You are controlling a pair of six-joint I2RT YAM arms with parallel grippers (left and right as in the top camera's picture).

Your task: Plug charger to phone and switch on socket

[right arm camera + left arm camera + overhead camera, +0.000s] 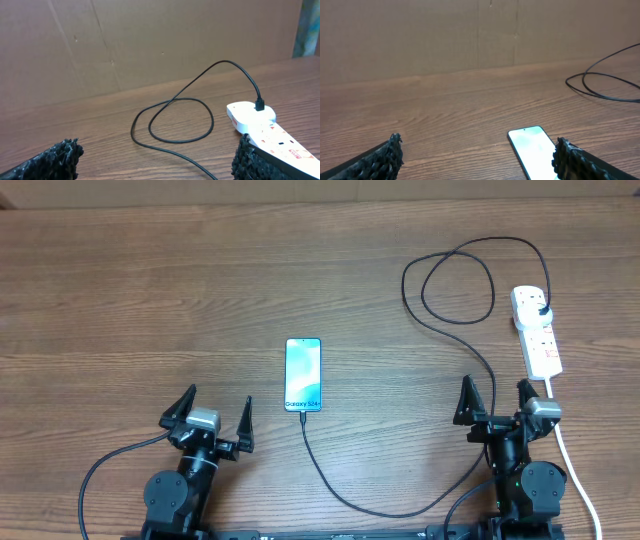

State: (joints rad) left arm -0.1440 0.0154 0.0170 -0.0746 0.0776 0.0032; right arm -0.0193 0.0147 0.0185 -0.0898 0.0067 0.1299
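The phone (303,375) lies flat mid-table with its light-blue screen up; the left wrist view has it (532,150) just inside the right finger. The thin black charger cable (400,513) runs from the phone's near end, where its tip is plugged in, curves right and loops (175,120) up to a black plug (540,310) (260,105) seated in the white socket strip (537,340) (265,129). My left gripper (218,400) (477,142) stands open, left of the phone and empty. My right gripper (494,387) (157,145) stands open beside the strip's near end, over the cable, holding nothing.
The strip's thick white cord (580,480) trails toward the near right edge past my right arm. A brown cardboard wall (470,35) rises at the far side of the wooden table (120,300).
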